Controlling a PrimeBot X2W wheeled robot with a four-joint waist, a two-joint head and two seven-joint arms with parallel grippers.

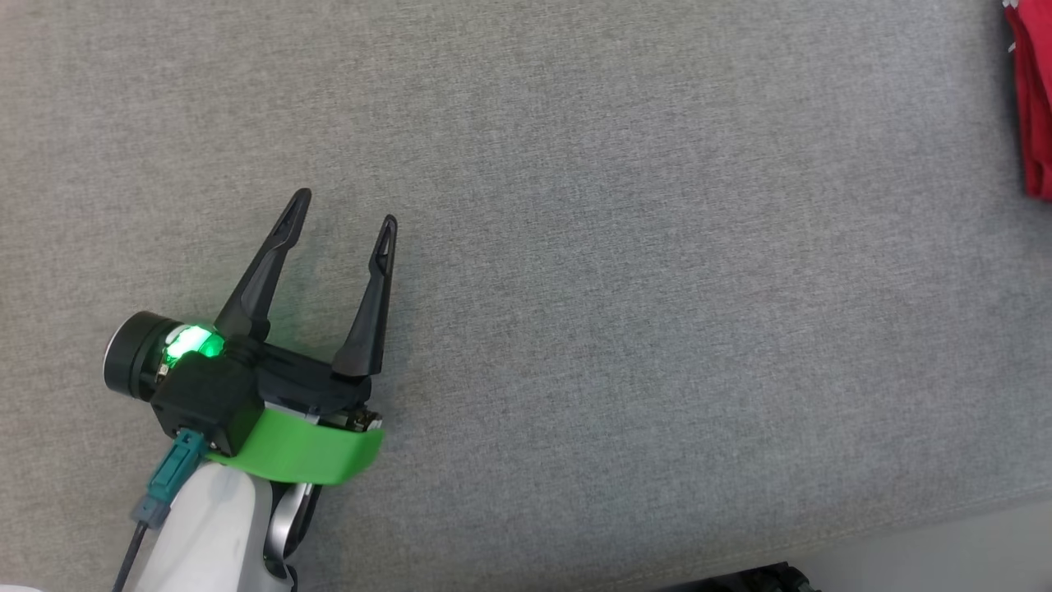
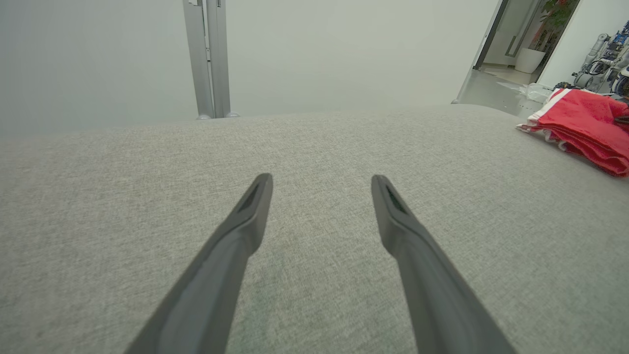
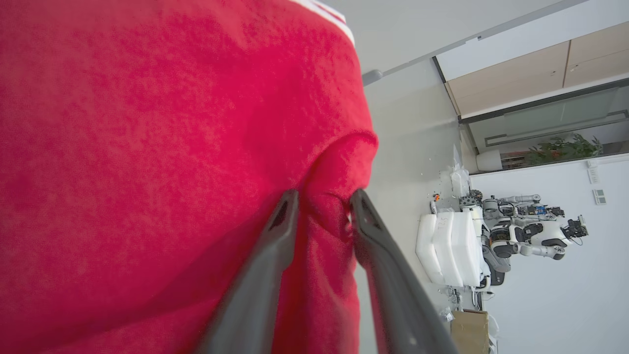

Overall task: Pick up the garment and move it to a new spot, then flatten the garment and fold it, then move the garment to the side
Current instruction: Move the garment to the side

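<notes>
Left gripper (image 1: pixel 345 207) agape — right gripper (image 3: pixel 324 193) narrower

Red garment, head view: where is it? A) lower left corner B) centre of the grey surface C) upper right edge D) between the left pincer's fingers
C: the red garment sits at the upper right edge of the grey surface, well away from the open left pincer.

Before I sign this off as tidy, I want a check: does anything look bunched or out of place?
One thing: a ridge of the garment stands bunched between the fingers of the right gripper, so it isn't flat there. Otherwise it lies folded at the right side of the grey surface.
</notes>
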